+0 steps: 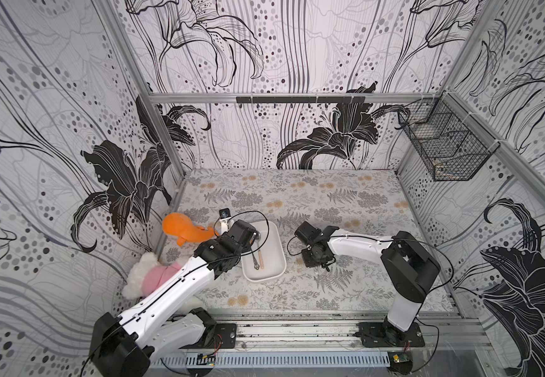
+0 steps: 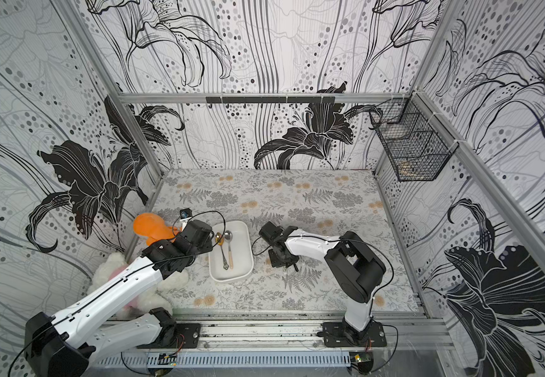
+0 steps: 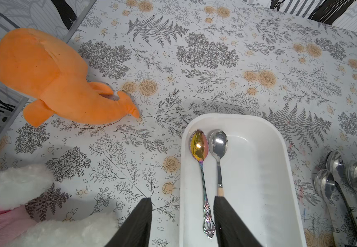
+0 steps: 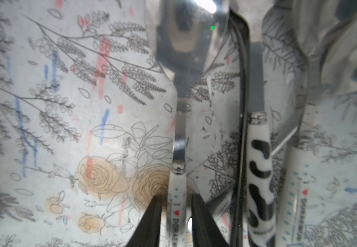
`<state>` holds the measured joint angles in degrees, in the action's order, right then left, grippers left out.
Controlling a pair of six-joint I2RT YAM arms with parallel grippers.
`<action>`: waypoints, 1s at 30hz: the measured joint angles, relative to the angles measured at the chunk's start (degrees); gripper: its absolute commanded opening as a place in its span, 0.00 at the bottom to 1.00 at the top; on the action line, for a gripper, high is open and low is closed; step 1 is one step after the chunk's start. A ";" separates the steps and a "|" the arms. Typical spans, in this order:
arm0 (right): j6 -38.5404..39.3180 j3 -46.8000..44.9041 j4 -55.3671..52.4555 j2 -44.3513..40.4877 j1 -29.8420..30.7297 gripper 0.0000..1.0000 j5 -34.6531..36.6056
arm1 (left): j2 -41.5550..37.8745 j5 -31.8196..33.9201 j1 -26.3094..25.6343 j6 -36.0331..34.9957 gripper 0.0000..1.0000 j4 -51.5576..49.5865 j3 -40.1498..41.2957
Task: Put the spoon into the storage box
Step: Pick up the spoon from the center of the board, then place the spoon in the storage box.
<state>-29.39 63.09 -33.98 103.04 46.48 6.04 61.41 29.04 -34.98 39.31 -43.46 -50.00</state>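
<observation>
Now, op, your right gripper (image 4: 176,196) sets narrow jaws astride the white-handled spoon (image 4: 179,132) mid-tabletop (image 1: 297,196), just beside the storage box (image 1: 272,248), prob. centring for a clean pinch; left gripper (image 3: 183,198) hangs half-wide, empty, over the box's rim.

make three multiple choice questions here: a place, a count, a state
1. How many spoons lie in the white shallow plastic tray? A one; B two; C four.
2. Where is the orange plush whale? A in the tray; B on the floral table cover; C held in the air.
3. The left claw is: A open and empty; B shut on a spoon; C shut on the whale.
B: a gold-bowled spoon and a silver spoon lie there. B: it lies on the cover, outside the tray. A: its fingers stand apart, gripping nothing.
</observation>
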 measured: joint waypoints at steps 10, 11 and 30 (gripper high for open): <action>-1.11 0.81 -0.35 -0.04 0.00 0.13 0.50 | -0.90 0.50 0.00 0.02 0.51 -0.09 0.02; -1.25 1.31 -0.68 -0.20 0.00 0.13 0.66 | -1.11 0.66 0.00 0.07 0.51 -0.17 0.02; -3.72 32.70 -4.42 7.52 7.15 0.12 -7.89 | -9.42 6.54 0.00 0.87 0.51 -2.89 0.02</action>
<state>-33.10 95.79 -38.39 110.56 53.63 -1.85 51.99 35.57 -34.98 40.18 -46.35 -49.98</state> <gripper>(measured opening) 0.168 0.515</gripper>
